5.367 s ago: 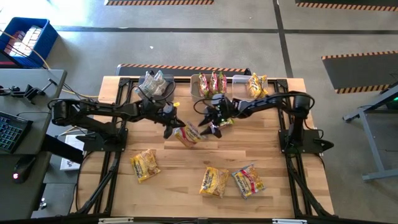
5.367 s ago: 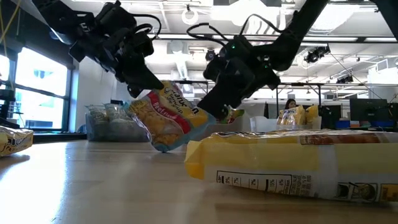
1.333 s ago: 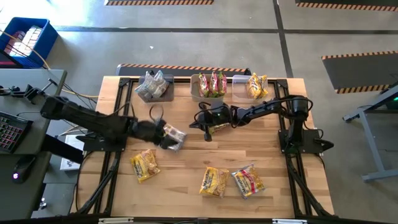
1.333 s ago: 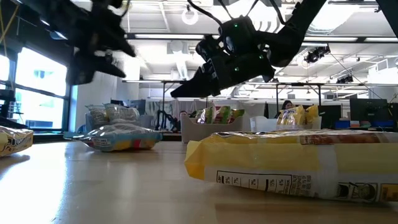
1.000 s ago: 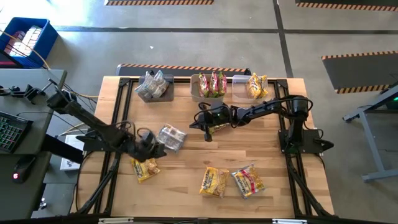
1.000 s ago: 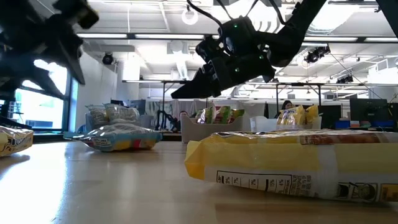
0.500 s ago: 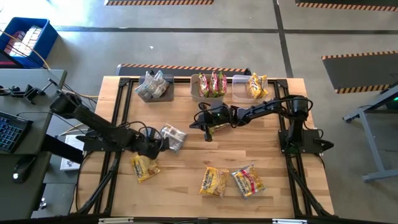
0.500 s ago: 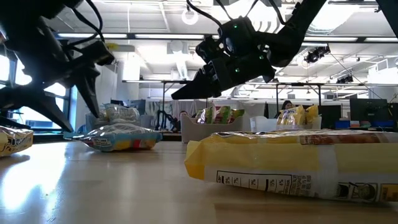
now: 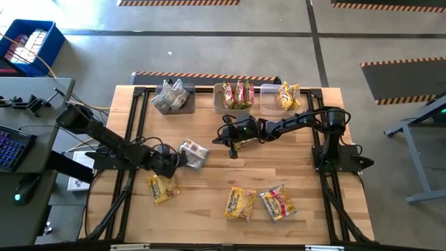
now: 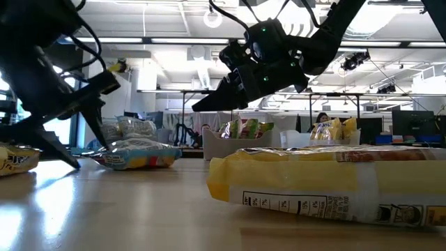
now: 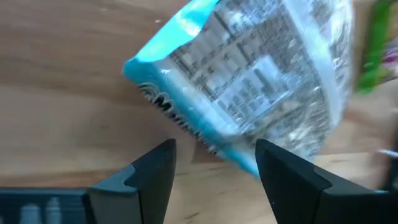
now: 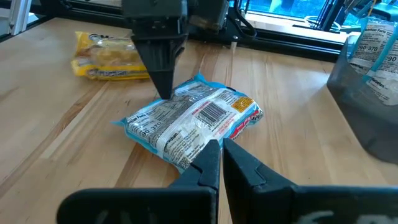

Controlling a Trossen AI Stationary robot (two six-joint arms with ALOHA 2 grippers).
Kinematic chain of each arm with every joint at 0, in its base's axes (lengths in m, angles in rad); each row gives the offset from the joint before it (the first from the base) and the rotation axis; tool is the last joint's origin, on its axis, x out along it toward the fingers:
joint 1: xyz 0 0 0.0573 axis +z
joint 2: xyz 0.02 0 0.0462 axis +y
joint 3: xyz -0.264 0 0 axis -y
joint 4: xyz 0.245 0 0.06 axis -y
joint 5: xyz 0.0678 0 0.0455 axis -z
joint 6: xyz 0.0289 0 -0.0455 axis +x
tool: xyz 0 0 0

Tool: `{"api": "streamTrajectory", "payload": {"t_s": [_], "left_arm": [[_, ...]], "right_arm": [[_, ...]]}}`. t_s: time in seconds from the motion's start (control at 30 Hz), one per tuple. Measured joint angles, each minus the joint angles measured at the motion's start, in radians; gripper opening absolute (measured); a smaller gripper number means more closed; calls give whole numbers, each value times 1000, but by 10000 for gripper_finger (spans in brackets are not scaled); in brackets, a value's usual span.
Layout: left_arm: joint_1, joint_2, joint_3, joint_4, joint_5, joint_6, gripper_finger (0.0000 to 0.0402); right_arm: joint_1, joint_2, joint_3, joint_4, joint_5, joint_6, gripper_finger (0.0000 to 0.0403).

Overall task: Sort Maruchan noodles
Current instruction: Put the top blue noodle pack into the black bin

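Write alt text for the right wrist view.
A silver and blue noodle packet lies flat on the wooden table, the left tool open just behind it. The right tool is shut in front.

High view overhead; low view table-level; both wrist views close on same silvery packet (image 12: 189, 121).

- In your right wrist view, the packets in the clear bin (image 12: 367, 81) carry what looks like "370" and "390".
- The silvery packet (image 12: 189, 121) shows a barcode and fine print you can't read.
- On the yellow packet (image 10: 327, 185) in the low view, the panel text is too small to read.
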Motion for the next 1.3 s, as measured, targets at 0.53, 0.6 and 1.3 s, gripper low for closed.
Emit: {"api": "streamTrajectory", "payload": {"t_s": [0.53, 0.6, 1.3], "left_arm": [[2, 4, -120, 127, -279, 112, 134], [2, 4, -130, 128, -304, 154, 101], [61, -163, -67, 310, -262, 1133, 0]], "right_arm": [[0, 0, 0, 0, 0, -8, 0], [0, 0, 0, 0, 0, -8, 0], [-21, 0, 0, -16, -5, 200, 157]]}}
